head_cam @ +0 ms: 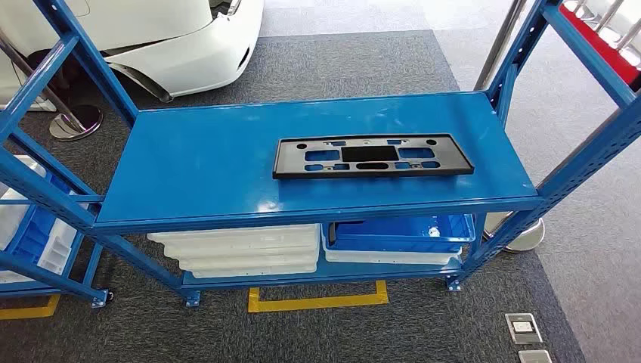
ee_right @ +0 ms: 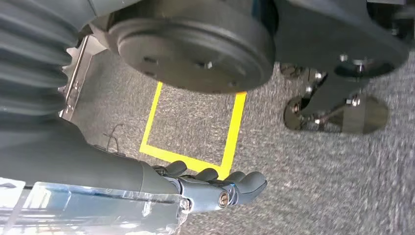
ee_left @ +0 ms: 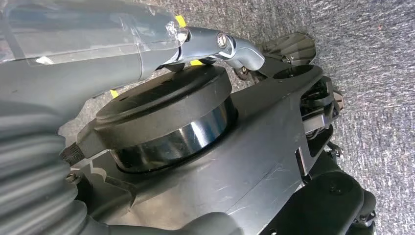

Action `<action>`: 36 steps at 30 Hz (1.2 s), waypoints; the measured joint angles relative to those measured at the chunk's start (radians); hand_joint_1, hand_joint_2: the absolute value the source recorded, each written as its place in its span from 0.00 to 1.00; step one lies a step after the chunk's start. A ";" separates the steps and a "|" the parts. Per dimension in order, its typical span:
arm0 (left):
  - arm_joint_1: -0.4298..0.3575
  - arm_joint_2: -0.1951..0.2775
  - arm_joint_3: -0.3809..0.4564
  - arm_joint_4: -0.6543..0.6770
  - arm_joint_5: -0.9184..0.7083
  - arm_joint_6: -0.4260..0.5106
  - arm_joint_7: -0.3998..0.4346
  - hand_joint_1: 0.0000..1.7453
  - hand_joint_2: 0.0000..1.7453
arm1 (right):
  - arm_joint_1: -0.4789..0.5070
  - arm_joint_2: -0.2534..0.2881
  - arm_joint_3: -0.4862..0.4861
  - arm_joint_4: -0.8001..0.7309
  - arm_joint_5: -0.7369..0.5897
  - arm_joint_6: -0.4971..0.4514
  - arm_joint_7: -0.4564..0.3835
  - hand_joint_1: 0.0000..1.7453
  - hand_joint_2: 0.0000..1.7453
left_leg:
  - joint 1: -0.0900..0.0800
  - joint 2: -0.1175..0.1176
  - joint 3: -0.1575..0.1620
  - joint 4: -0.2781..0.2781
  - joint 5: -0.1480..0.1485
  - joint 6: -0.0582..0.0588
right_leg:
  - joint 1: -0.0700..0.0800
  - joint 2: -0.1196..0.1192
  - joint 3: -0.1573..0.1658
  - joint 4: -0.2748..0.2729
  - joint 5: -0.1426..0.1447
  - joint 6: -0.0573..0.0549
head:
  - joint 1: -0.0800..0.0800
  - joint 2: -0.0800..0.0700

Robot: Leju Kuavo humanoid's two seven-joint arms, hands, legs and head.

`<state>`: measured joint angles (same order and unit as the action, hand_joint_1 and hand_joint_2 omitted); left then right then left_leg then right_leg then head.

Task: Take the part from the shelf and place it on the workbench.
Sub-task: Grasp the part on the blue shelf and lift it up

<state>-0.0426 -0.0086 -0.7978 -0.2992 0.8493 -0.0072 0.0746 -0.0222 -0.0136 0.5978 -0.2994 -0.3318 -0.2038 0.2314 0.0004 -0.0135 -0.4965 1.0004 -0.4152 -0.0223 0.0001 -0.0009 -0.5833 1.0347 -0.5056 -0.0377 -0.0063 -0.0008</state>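
The part (head_cam: 372, 156) is a flat black rectangular plate with several cut-outs. It lies flat on the top board of the blue shelf (head_cam: 204, 159), right of the middle and nearer the front edge. Both arms hang down by my body, well away from the part. In the left wrist view my left hand (ee_left: 147, 49) has its thumb stretched out over the grey carpet, with nothing on it. My right hand (ee_right: 195, 188) hangs above the carpet with its fingers (ee_right: 244, 182) loosely extended and nothing in them.
Stacked white trays (head_cam: 242, 253) and a blue bin (head_cam: 401, 231) fill the lower shelf. Blue uprights (head_cam: 589, 151) frame the top board at both ends. A second blue rack (head_cam: 30, 227) stands at the left. A white car (head_cam: 166, 38) is behind; yellow tape (head_cam: 317, 301) marks the floor.
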 joint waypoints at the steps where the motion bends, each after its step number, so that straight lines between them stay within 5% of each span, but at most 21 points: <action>1: -0.002 0.001 -0.009 0.002 0.010 0.002 0.000 0.00 0.00 | -0.001 -0.002 0.004 0.002 -0.010 -0.009 0.000 0.00 0.00 | 0.000 0.000 0.000 0.000 0.000 0.000 | 0.000 0.000 0.000 0.000 0.000 0.000 | 0.000 0.000; 12: -0.035 0.008 -0.192 0.038 0.186 0.065 0.005 0.00 0.00 | -0.041 -0.065 0.045 0.056 -0.210 -0.261 -0.026 0.00 0.00 | -0.001 0.000 0.000 0.000 0.000 0.000 | -0.001 0.000 0.000 0.000 0.000 0.000 | 0.002 0.000; 23: -0.051 0.018 -0.300 0.058 0.287 0.133 0.004 0.00 0.00 | -0.105 -0.126 0.033 0.190 -0.347 -0.469 -0.222 0.00 0.00 | -0.001 0.000 0.000 0.001 0.000 0.000 | -0.001 0.000 0.000 0.000 0.001 0.001 | 0.001 0.000; 27: -0.054 0.021 -0.321 0.062 0.305 0.156 0.003 0.00 0.00 | -0.111 -0.139 0.009 0.222 -0.405 -0.486 -0.389 0.00 0.00 | 0.000 0.000 0.000 0.001 0.000 0.000 | -0.001 0.000 0.000 0.000 0.001 0.001 | 0.001 0.000; 34: -0.056 0.022 -0.337 0.067 0.315 0.164 -0.003 0.00 0.00 | -0.141 -0.184 -0.086 0.250 -0.569 -0.488 -0.851 0.00 0.00 | -0.001 0.001 0.000 0.001 0.000 0.000 | -0.002 0.001 0.001 0.000 0.001 0.001 | 0.001 0.000; 36: -0.057 0.023 -0.340 0.068 0.315 0.163 -0.008 0.00 0.00 | -0.169 -0.205 -0.128 0.244 -0.516 -0.488 -0.908 0.00 0.00 | -0.001 0.002 0.000 0.001 0.000 0.000 | -0.002 0.003 0.001 0.000 0.002 0.001 | 0.000 0.000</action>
<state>-0.0995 0.0140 -1.1374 -0.2316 1.1639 0.1561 0.0666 -0.1911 -0.2187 0.4699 -0.0554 -0.8480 -0.6920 -0.6770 -0.0007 -0.0111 -0.4967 1.0010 -0.4150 -0.0219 -0.0023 0.0016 -0.5823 1.0347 -0.5036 -0.0367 -0.0064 -0.0007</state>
